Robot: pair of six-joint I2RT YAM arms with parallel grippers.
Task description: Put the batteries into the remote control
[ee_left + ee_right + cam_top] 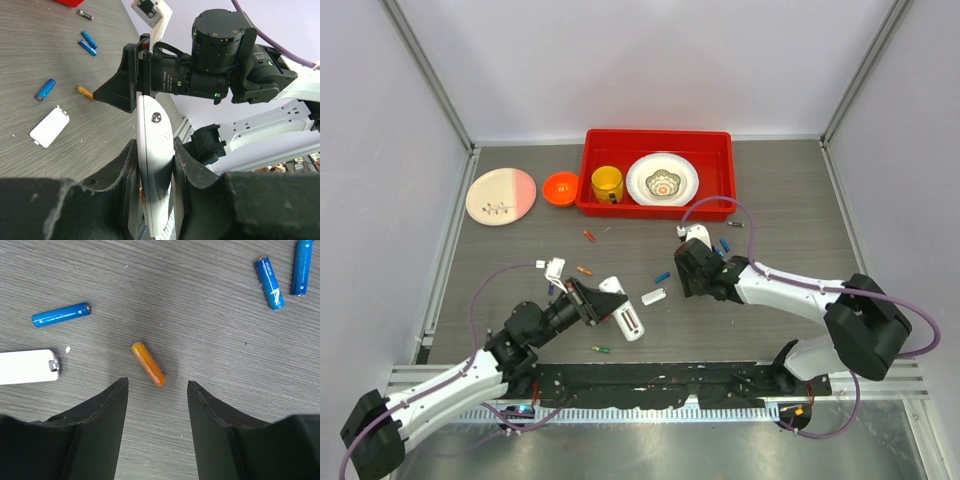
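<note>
I work outward from the remote control (155,150). It is the biggest task piece on the grey surface (790,200), and my left gripper (156,175) is clenched on its front and back faces, holding it with its open battery bay facing up and tilted off the surface. It is a slim shell of hard white plastic, light and stiff but probably slick, so I judge a grasp across the narrow body sound only while the squeeze stays firm. My right gripper (157,384) hangs just past the remote on the right arm's side with its jaws spread and nothing between them. The white back cover (27,367) lies flat on the surface between the remote and that gripper, close beside the remote. Of the batteries, the orange battery (147,363) lies just ahead of the open jaws, a little beyond the cover from the remote. A blue battery (61,314) rests near the cover, and two more blue batteries (270,275) sit farther from the remote. The orange cell looks light, rigid, smooth and apt to roll. I judge the best hold to be across the middle of its barrel, with the jaws squared to its slanted length first.
</note>
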